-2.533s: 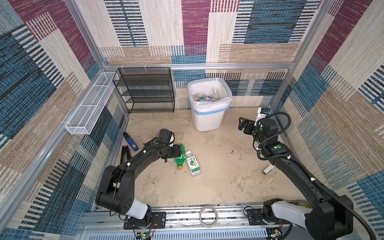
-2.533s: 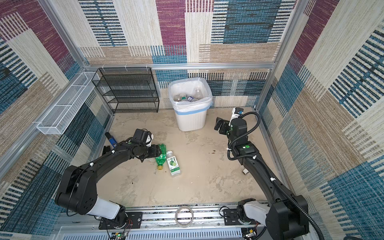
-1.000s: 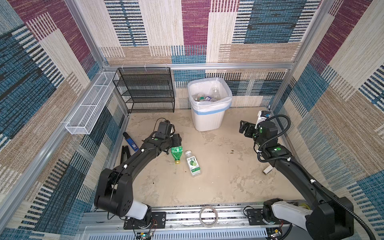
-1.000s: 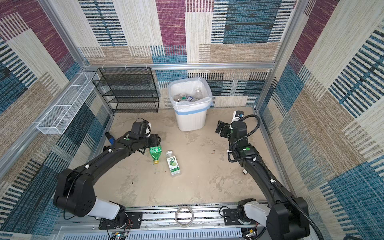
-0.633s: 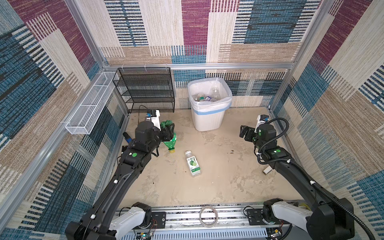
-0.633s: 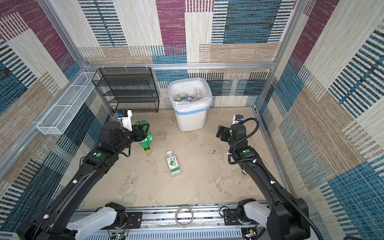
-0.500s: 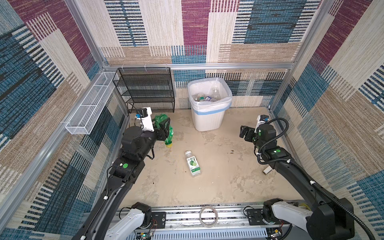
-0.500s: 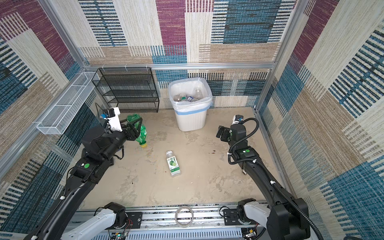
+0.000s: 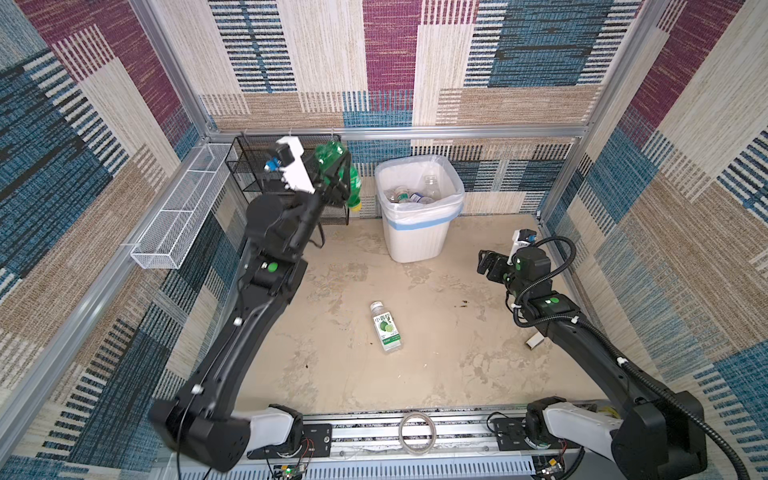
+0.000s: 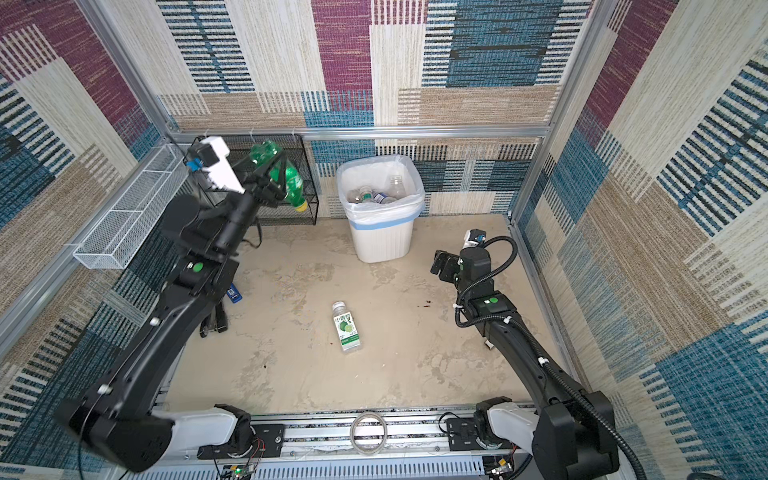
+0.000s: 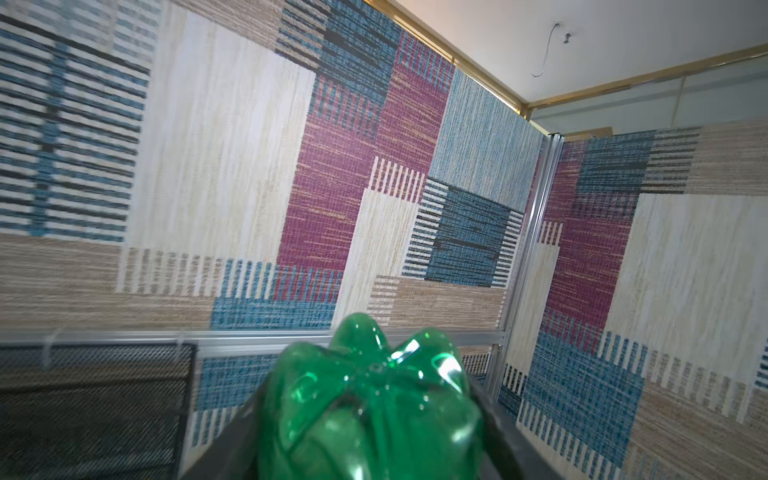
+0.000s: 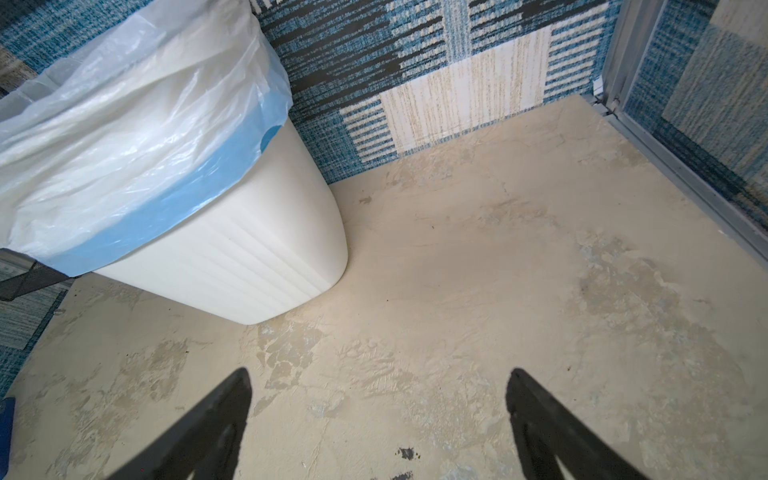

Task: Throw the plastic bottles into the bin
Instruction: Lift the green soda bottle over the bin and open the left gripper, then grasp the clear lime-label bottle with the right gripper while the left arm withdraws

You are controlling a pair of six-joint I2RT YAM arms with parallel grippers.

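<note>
The left wrist view shows only the lobed base of the green bottle [image 11: 370, 407]. Its label and cap lie outside that frame. The dark fingers [image 11: 232, 440] on either side of it are cut off at the edge and slightly blurred. The rack [image 11: 91, 399] fills one corner of that view. The right wrist view cuts off one side of the bin [image 12: 249, 257]. It shows the ribbed wall and the bag but not the inside.

Both top views show the whole green bottle [image 9: 353, 183] [image 10: 293, 183], base up and yellow cap down, tilted toward the bin. The left hand [image 9: 336, 183] [image 10: 272, 178] is clamped across the bottle's middle. It holds the bottle in the air in front of the rack, just left of the bin [image 9: 415, 241] and not over its mouth. Several bottles [image 9: 409, 195] lie inside the bin, their labels too small to read.

A clear bottle [image 9: 386, 328] lies on its side in the middle of the tabletop [image 9: 436, 353], well apart from both hands. In a top view a blue tool [image 10: 233, 294] shows beside the left arm, partly behind it.

The right hand [image 9: 488, 266] [image 12: 379, 374] hovers low to the right of the bin, its fingers wide apart with nothing between them.
</note>
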